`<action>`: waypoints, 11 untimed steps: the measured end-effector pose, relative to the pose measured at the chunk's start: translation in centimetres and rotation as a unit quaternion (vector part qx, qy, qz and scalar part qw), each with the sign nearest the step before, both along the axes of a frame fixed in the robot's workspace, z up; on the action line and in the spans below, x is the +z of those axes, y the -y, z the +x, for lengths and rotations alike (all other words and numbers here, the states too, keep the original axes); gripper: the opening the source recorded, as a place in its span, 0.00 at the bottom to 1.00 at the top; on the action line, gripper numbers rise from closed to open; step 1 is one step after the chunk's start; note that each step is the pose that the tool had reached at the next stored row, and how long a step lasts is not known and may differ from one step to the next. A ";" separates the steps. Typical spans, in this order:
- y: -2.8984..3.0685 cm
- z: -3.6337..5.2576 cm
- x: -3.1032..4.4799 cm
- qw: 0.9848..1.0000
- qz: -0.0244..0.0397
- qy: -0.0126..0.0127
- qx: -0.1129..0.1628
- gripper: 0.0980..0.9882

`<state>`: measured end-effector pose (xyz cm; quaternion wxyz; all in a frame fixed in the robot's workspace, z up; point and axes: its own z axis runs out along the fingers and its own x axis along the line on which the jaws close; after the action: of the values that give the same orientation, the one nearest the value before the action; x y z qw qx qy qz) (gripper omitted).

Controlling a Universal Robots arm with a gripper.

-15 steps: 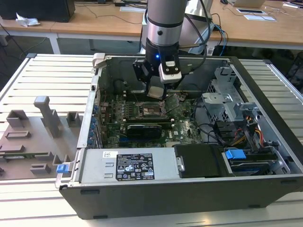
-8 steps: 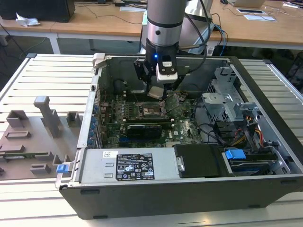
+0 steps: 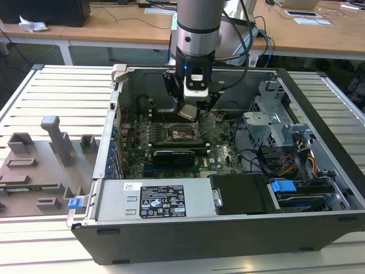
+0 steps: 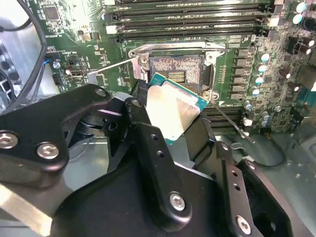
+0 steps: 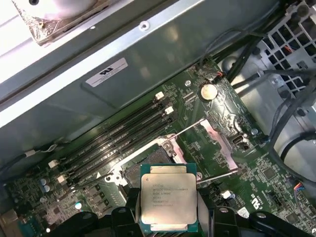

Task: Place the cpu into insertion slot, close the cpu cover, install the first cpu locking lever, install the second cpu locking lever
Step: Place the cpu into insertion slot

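**Cpu held over the exposed socket inside the computer case**

The black two-finger gripper [image 4: 173, 117] is clamped on the small flat square silvery-grey cpu [image 4: 174, 112], one finger against each of two opposite edges. The chip is tilted and clear of the green motherboard [image 4: 276, 84]. The square dark insertion slot with silvery metal rim [image 4: 177, 70] lies just beneath and beyond the chip, its contact field exposed. The thin silvery hinged cpu cover [image 5: 217, 143] stands swung open beside the slot. In the exterior view, the gripper [image 3: 191, 112] hangs over the far middle of the open dark-grey computer case [image 3: 171, 240].
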<state>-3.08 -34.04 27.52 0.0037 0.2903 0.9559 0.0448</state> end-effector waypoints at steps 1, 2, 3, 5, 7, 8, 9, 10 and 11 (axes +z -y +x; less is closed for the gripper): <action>0.00 0.00 0.00 1.000 0.000 0.000 -0.006 0.50; 0.00 0.00 -0.01 1.000 0.000 0.000 -0.010 0.50; 0.00 0.00 -0.01 1.000 0.000 0.000 -0.017 0.50; 0.00 0.00 -0.02 1.000 0.000 0.000 -0.028 0.50; 0.00 0.00 -0.04 0.999 -0.001 0.000 -0.044 0.50; 0.00 0.00 -0.04 0.999 -0.001 0.000 -0.052 0.50; 0.00 0.00 -0.05 0.998 -0.001 0.000 -0.060 0.50; 0.00 0.00 -0.06 0.998 -0.001 0.000 -0.069 0.50; 0.00 0.00 -0.06 0.997 -0.001 0.000 -0.073 0.50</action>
<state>-3.08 -34.04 27.46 0.0072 0.3591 0.9323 0.0434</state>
